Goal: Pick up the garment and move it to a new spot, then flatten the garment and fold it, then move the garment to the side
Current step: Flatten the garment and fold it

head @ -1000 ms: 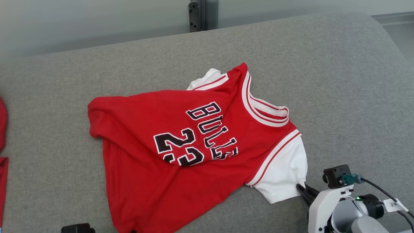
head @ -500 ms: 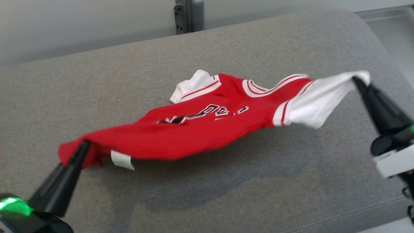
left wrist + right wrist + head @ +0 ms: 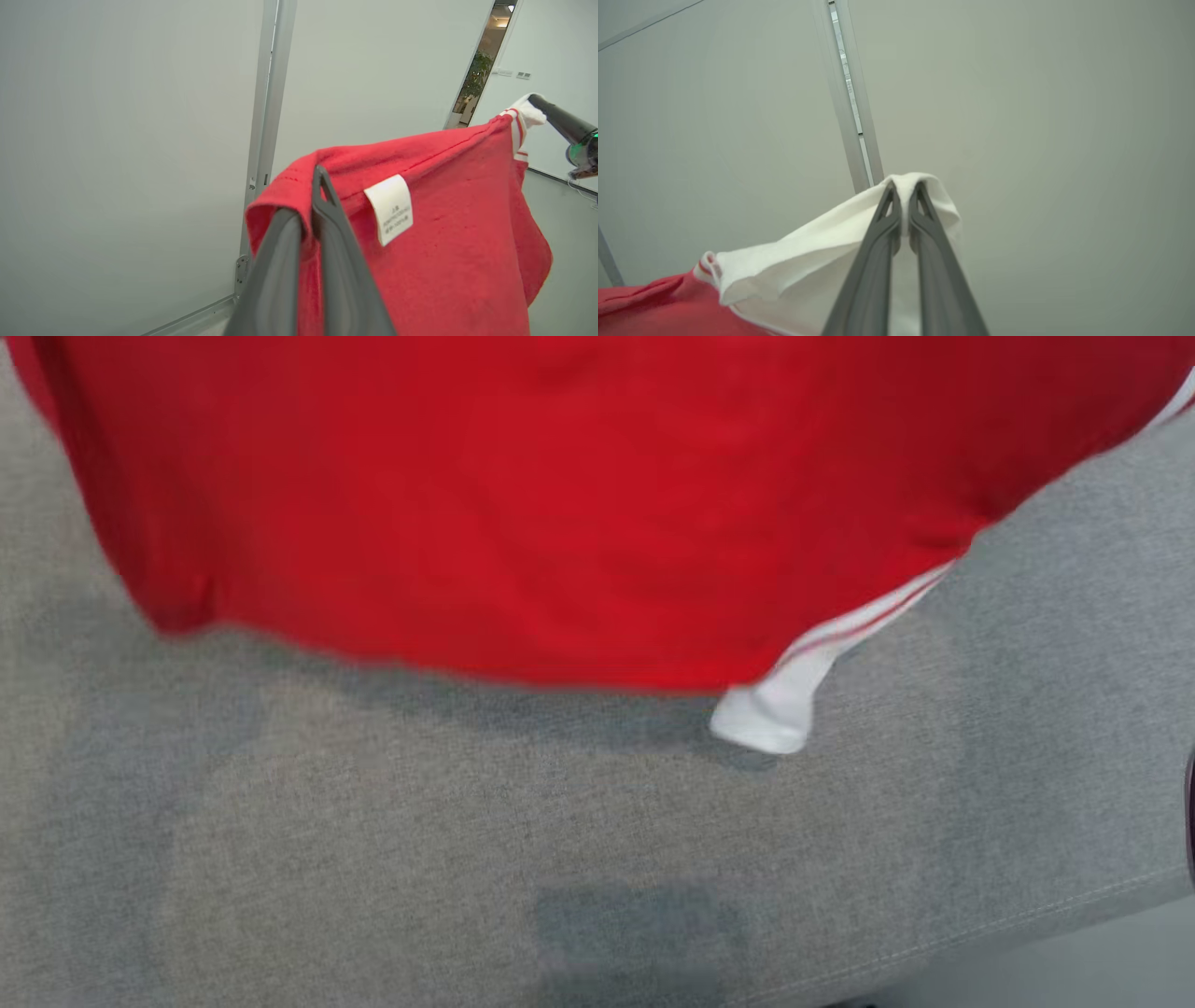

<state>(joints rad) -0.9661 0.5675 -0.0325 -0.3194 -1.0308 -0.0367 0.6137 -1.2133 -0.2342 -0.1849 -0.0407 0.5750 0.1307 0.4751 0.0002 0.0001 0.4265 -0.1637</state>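
1. The garment point(image 3: 560, 504), a red jersey with white sleeves, hangs in the air, clear of the grey padded surface point(image 3: 467, 859). In the head view its lower edge floats above its own shadow, and a loose white sleeve point(image 3: 770, 719) dangles lowest.
2. My left hand point(image 3: 308, 205) is clenched on the red hem edge, just beside the white care label point(image 3: 389, 208). The cloth bunches over the fingertips.
3. My right hand point(image 3: 904, 191) is clenched on a fold of the other sleeve point(image 3: 808, 252), and white fabric drapes over both fingertips.
4. In the left wrist view the top edge of the jersey runs fairly taut from one hand across to the other. The body hangs slack below it.
5. Progress, my reading: the pick-up is done. I judge this to be the carry toward the new spot, with no part of the cloth visibly resting on anything.
6. Left to do: set it down, flatten it, fold it, then shift it aside. I see no sign that any of those has begun.
7. Caution: one grip is on the hem and the other on a sleeve, so I expect it to land skewed and need smoothing. The head view is blurred, so I can't judge the height above the surface.
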